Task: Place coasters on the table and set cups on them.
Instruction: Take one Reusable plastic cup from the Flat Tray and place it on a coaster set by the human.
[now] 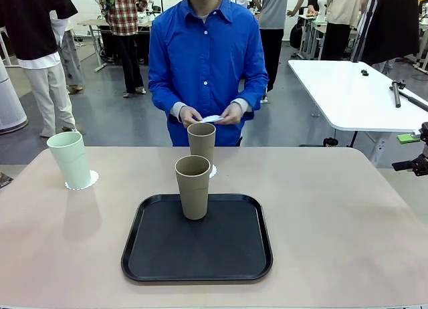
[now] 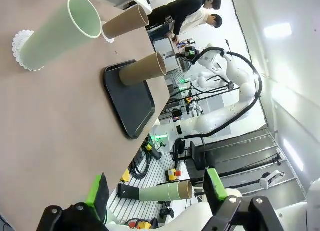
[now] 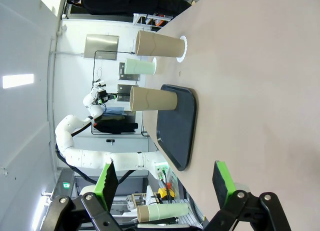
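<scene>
We see our left gripper (image 2: pixel 156 188) and right gripper (image 3: pixel 165 178) with fingers spread wide, empty. At the front view's centre, a tan cup (image 1: pixel 193 186) stands on the black tray (image 1: pixel 154 255).

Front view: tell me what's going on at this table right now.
A person at the far side holds a white coaster in both hands. The mint cup stands on a scalloped coaster at the robot's left, and one tan cup stands on a second coaster at the far middle. The other tan cup stands on the black tray, with no coaster under it. The left tool and right tool are both open, holding nothing, back from the cups.
</scene>
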You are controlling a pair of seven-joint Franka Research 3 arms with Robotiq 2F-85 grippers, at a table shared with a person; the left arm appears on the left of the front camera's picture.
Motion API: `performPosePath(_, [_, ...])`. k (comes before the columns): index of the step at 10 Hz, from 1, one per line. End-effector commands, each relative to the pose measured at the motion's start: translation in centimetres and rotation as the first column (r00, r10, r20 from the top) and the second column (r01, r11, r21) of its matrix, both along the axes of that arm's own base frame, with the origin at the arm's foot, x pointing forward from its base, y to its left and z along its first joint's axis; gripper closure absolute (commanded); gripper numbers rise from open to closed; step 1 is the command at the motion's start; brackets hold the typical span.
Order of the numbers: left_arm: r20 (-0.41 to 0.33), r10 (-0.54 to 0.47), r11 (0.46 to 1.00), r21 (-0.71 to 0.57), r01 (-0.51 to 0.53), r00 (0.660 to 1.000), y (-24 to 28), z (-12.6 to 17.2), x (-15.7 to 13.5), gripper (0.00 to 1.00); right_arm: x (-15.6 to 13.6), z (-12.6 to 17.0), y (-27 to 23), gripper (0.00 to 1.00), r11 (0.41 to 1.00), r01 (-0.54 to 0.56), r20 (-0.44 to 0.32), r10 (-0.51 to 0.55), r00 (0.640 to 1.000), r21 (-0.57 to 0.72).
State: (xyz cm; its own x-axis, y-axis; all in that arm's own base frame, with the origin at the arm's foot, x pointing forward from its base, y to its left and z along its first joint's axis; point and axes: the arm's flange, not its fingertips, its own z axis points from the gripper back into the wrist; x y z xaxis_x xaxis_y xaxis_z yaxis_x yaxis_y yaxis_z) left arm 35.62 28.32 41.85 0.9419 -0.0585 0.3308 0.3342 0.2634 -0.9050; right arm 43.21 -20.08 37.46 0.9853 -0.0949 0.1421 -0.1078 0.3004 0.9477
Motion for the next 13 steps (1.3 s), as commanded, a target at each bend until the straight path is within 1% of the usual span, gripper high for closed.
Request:
performPosePath(1, [0.004,0.0,1.0,0.0,0.0,1.0,0.08,0.15,-0.09,0.0,0.06,-0.03,0.01,0.0,1.0,0.003,-0.001,-0.003,1.0,-0.006])
performPosePath(13, [0.004,0.0,1.0,0.0,0.0,1.0,0.08,0.15,-0.09,0.0,0.06,-0.03,0.01,0.0,1.0,0.003,-0.001,-0.003,1.0,-0.006])
